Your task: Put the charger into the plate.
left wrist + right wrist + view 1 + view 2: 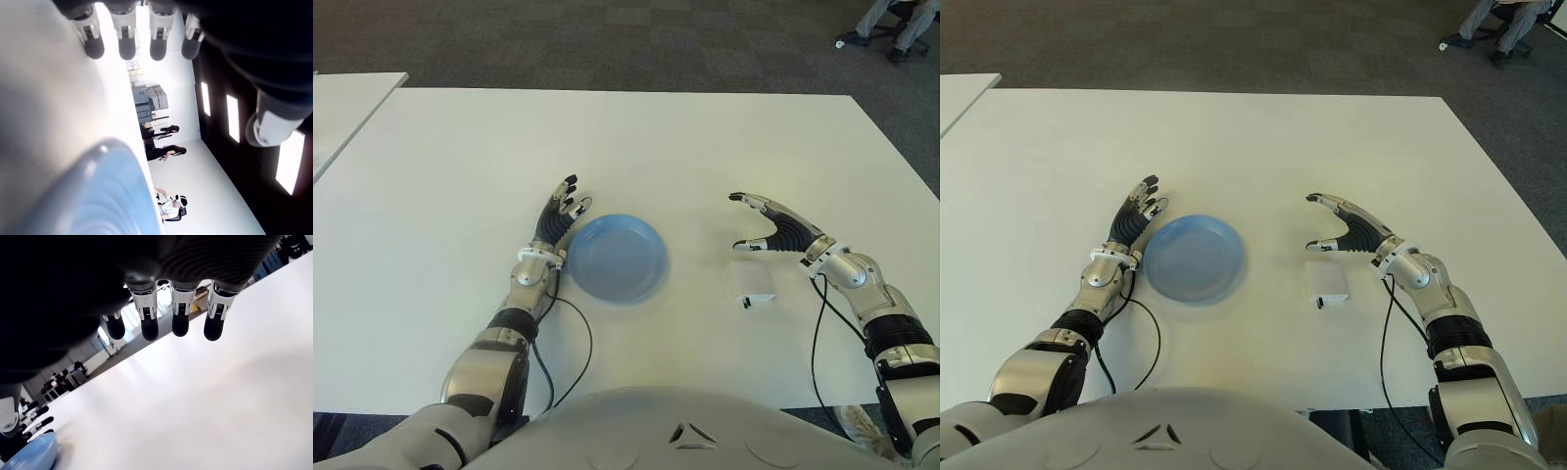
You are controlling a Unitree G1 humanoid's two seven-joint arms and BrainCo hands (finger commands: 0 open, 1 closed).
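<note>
A white charger (750, 284) lies flat on the white table (636, 147), to the right of a light blue plate (616, 257). My right hand (759, 223) hovers just behind and to the right of the charger, fingers spread and thumb out, holding nothing. The plate's rim (34, 450) shows far off in the right wrist view, with straight fingers (149, 328) in front. My left hand (563, 211) shows at the plate's left edge with its fingers extended and nothing in them. The plate is bare inside.
A second white table (347, 103) stands at the far left. Dark carpet runs beyond the table's far edge, where a seated person's legs (891, 24) show at the top right. Black cables (570, 343) trail from both wrists toward my body.
</note>
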